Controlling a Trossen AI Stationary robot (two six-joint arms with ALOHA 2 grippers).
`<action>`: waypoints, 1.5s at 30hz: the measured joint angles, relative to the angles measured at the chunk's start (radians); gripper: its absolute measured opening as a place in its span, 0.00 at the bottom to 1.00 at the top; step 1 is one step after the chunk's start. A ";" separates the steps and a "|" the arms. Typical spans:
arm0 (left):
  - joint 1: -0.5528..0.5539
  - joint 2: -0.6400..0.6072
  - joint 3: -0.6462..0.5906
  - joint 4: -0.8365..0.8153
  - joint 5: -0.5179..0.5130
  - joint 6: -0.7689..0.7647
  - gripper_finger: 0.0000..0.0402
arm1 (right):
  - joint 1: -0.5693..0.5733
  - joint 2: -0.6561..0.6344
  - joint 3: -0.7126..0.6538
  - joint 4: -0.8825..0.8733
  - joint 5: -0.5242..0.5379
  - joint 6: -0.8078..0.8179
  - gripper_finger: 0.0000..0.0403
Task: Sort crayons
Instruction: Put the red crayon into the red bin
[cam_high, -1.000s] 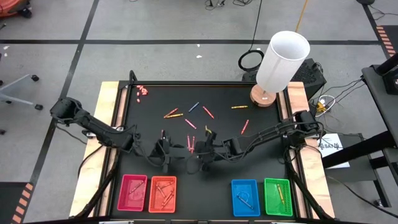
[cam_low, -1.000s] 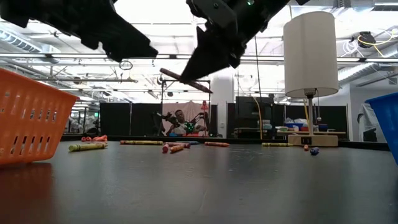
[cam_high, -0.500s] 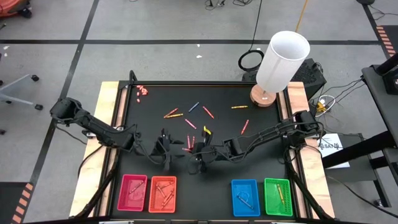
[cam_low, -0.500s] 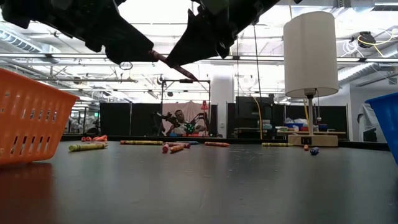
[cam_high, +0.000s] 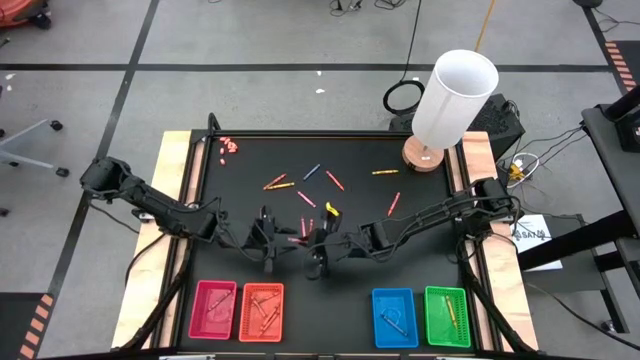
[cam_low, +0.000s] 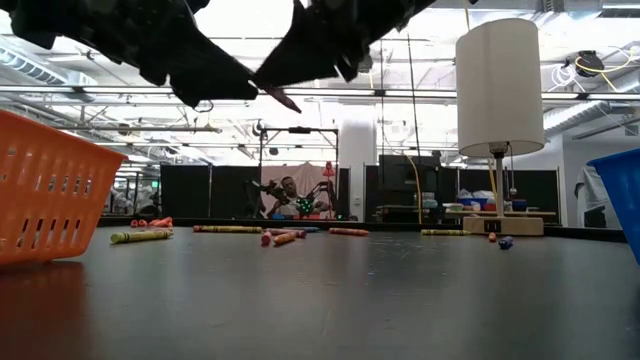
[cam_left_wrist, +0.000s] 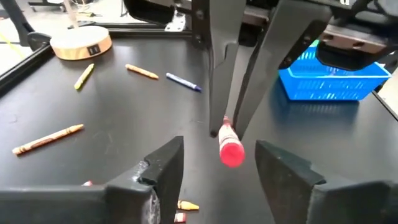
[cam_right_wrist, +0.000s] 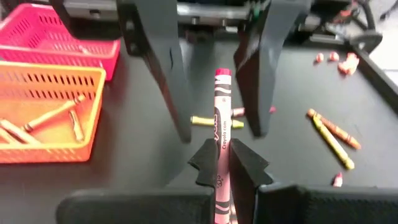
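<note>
The right gripper (cam_right_wrist: 222, 163) was clamped on a pink crayon (cam_right_wrist: 220, 118), holding it in the air above the middle of the table (cam_high: 420, 265), flat end pointed toward the left gripper (cam_left_wrist: 217, 171). That one's fingers stood apart on either side of the crayon's flat end, not touching it — nothing in its grasp. Loose crayons (cam_high: 278, 183) lay scattered toward the table's far edge; others lay in the orange tray (cam_high: 261, 311) at the near edge.
</note>
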 joint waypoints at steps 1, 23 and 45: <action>0.000 0.000 0.000 0.000 0.001 0.000 0.47 | 0.000 0.000 0.000 0.010 0.000 -0.009 0.02; -0.003 0.000 0.000 0.058 0.035 0.021 0.19 | 0.000 0.000 0.000 0.017 -0.001 -0.023 0.02; -0.003 0.000 -0.001 0.054 0.031 0.020 0.03 | 0.000 0.000 0.000 0.006 0.001 -0.019 0.07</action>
